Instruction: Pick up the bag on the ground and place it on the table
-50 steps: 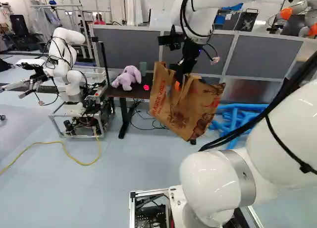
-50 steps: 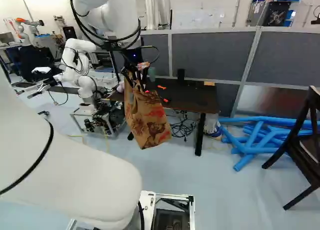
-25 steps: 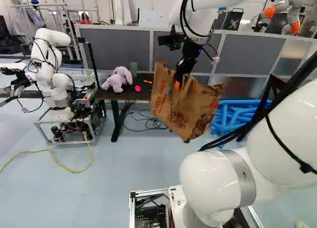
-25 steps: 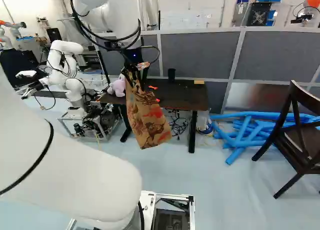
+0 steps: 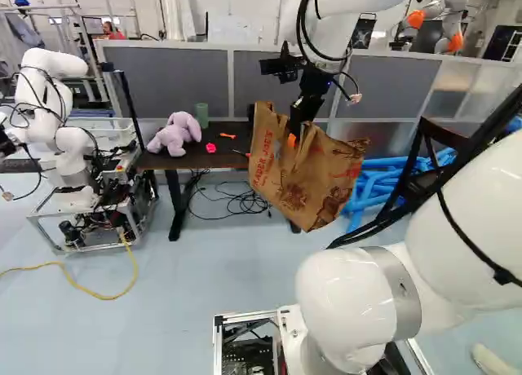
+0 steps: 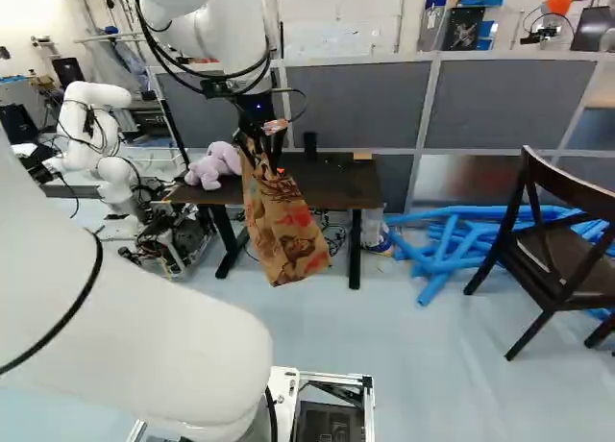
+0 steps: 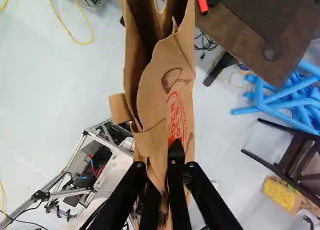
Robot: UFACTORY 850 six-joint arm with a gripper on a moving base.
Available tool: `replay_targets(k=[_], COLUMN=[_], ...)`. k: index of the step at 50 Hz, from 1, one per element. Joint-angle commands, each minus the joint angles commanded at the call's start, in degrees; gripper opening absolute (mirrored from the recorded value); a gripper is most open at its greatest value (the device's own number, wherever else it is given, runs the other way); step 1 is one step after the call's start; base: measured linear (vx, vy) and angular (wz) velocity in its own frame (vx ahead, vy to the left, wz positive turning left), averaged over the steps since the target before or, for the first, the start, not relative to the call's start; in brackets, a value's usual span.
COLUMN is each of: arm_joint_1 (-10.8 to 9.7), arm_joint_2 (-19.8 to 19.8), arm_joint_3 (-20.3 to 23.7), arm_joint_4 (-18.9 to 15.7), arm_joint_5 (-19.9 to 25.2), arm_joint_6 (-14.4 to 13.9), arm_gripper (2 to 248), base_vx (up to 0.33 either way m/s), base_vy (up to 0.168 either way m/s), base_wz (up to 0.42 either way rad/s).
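My gripper point(image 5: 300, 124) is raised high over the floor, in front of the table, shut on the brown paper bag point(image 5: 298, 179). The bag hangs tilted from it, its mouth partly spread. In the wrist view the gripper point(image 7: 172, 155) pinches the side of the paper bag point(image 7: 150, 95), which stretches out ahead of the fingers. Behind the bag stands the dark table point(image 6: 336, 187); the bag covers part of it in both base views. How far the bag is from the table edge I cannot tell.
On the table lie a purple plush toy point(image 5: 174, 134), a green cup point(image 5: 202, 114) and a pink object point(image 5: 210, 147). Another robot point(image 5: 61, 114) stands left of the table. Blue tubes point(image 6: 452, 240) and a dark chair point(image 6: 553, 240) are to the right. Cables lie beneath the table.
The base has moved: the scene has shifted left in both base views, and the table looks closer. My arm holds its pose, with the bag still in the gripper.
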Motion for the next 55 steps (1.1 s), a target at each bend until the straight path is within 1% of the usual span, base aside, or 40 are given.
replay_targets(k=[14,28,55], arm_joint_1=[0.0,0.0,0.0], arm_joint_2=[0.0,0.0,0.0], arm_joint_3=[0.0,0.0,0.0], arm_joint_4=[0.0,0.0,0.0], arm_joint_5=[0.0,0.0,0.0], arm_joint_6=[0.0,0.0,0.0], arm_gripper=[21,21,21], base_vx=[0.002,0.011,0.05], base_vy=[-0.056,-0.048,-0.007], base_wz=[-0.267,-0.192,-0.027])
